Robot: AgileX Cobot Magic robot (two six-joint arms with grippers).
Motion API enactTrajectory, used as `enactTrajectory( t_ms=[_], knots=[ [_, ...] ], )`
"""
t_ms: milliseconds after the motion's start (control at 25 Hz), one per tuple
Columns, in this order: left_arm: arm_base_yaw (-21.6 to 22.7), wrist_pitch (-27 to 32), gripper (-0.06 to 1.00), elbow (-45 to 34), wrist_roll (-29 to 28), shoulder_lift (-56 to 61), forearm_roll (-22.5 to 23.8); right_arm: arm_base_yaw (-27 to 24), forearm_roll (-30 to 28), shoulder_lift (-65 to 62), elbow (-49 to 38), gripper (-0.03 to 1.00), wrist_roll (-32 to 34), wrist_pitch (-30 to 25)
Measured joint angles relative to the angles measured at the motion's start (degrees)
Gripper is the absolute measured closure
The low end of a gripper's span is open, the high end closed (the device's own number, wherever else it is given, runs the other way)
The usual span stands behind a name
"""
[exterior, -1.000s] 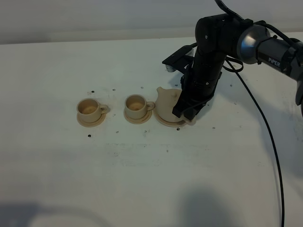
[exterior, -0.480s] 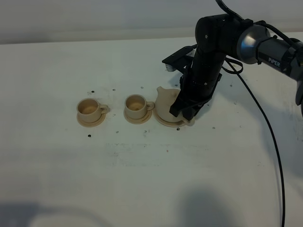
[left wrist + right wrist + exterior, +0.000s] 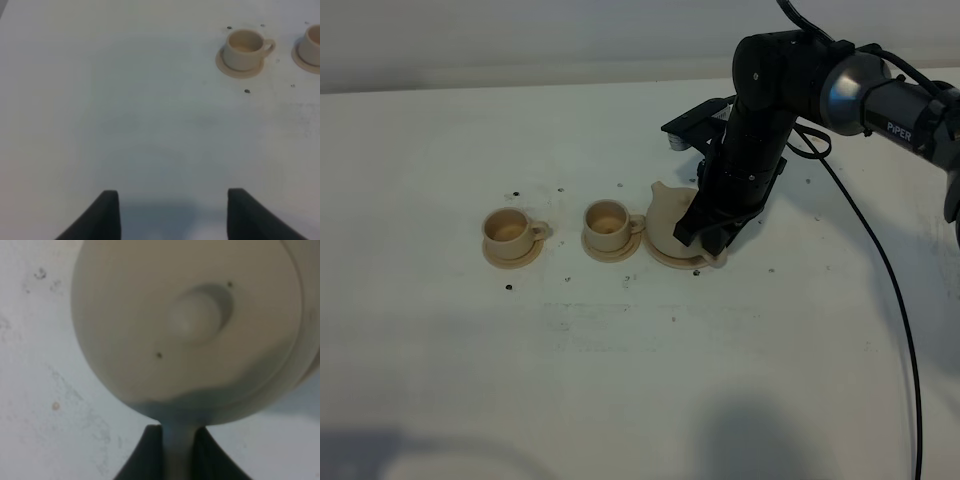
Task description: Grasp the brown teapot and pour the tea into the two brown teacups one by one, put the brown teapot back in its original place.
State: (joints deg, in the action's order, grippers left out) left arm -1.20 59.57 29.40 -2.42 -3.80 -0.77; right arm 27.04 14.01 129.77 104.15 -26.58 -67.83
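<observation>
The brown teapot point(image 3: 670, 214) stands on its wide saucer point(image 3: 667, 258), spout pointing left. My right gripper point(image 3: 714, 233) comes down at the pot's right side and is shut on the loop handle. In the right wrist view the lidded teapot point(image 3: 190, 330) fills the frame, and the handle is pinched between the dark fingers point(image 3: 145, 460). The two brown teacups point(image 3: 508, 229) point(image 3: 608, 219) sit on small saucers to the teapot's left. My left gripper point(image 3: 172, 215) hangs open over bare table, with one teacup point(image 3: 243, 45) far ahead of it and another point(image 3: 312, 42) at the frame edge.
The white table point(image 3: 640, 380) carries small dark specks around the tea set. A black cable point(image 3: 880, 260) trails from the right arm across the table's right side. The right arm's bulk hides the teapot's handle side in the exterior high view.
The right gripper's jaws have closed on the teapot handle, and the arm has shifted very slightly left. Teapot and cups stay where they were.
</observation>
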Motion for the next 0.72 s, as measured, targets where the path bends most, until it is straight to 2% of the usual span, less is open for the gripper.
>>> enactTrajectory(
  t_ms=[720],
  knots=[
    [0.0, 0.0, 0.47, 0.0, 0.1, 0.0, 0.0, 0.0, 0.1, 0.0, 3.5, 0.84, 0.8, -1.8]
  ],
)
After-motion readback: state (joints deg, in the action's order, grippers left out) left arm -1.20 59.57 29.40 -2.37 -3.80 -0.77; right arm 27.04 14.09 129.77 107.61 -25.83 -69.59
